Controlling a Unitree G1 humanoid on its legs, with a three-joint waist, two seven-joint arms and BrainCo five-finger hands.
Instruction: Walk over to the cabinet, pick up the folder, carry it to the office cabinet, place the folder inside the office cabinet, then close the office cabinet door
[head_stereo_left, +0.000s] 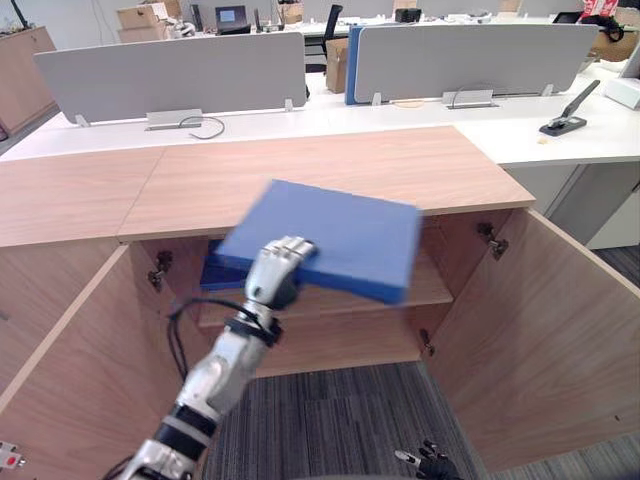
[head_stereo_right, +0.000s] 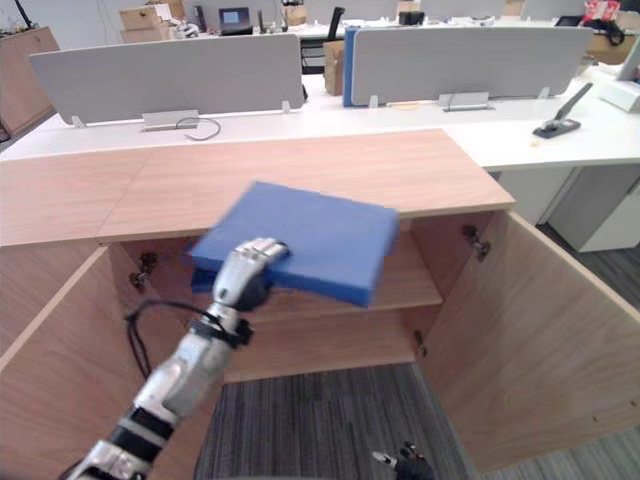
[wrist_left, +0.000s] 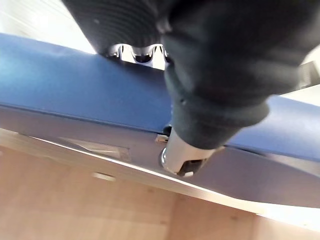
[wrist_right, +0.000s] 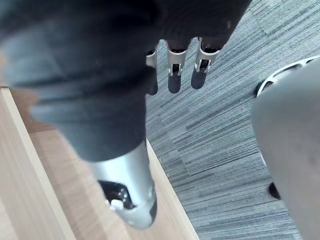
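**Fingers clamped on folder at open cabinet**

Left hand curls over the near edge of the blue folder, with the thumb pressed to its underside. The folder is in the air, tilted, in front of the upper shelf of the office cabinet. Both doors stand wide open. The underside has a rectangular label pocket; its print is unreadable. The cabinet is light wood grain. A darker blue flat shape lies on the shelf behind the hand. Right hand hangs straight-fingered, holding nothing, over grey ribbed carpet.
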